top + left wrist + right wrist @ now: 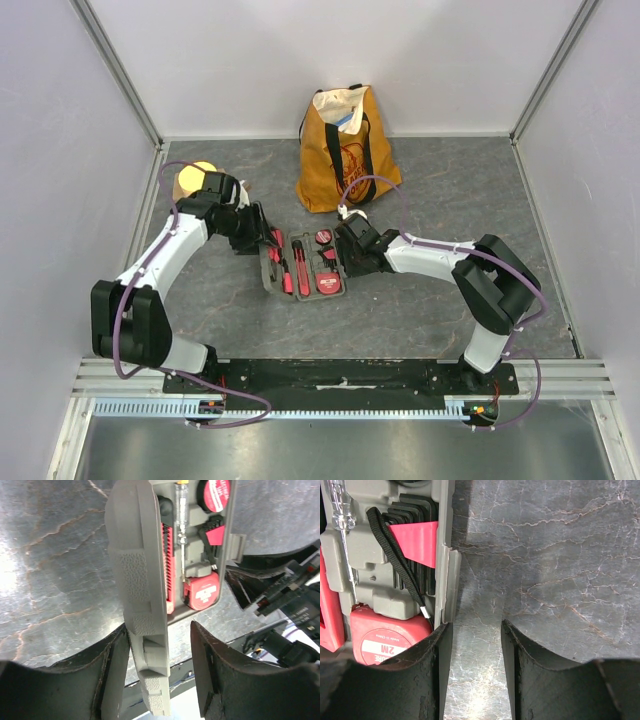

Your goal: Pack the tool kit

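**Tool kit.** The case [375, 585] is found lying on the grey desk [560, 555], between the 2 arms and just in front of the mustard tote bag [345, 150]. Its lid [135, 575] is raised along the left long side and is seen nearly edge-on in the left wrist view. The textured outer face is turned away from the tools.

**Contents.** Tools are seated in the moulded slots:
- a red tape measure [201, 592];
- a screwdriver [180, 525] with a clear handle;
- a long red tool [169, 565] next to the lid, whose kind cannot be told;
- a red holder [415, 542] of black keys, with a black cord [395, 555] laid across them.

**Left gripper** [159, 630]. It is placed astride the lid's near end. Its jaws are spread: 1 finger [112, 680] appears to rest against the lid's outer face, and a gap is left to the other. Nothing is clamped.

**Right gripper** [472, 625]. It is held at the case's right edge, near the latch [451, 585]. Its jaws are released, with only bare desk seen between them. 1 finger is seen over the tape measure's corner.

**Other items.** A round yellow-topped block [190, 180] is noted at the far left, partly hidden by the left arm.
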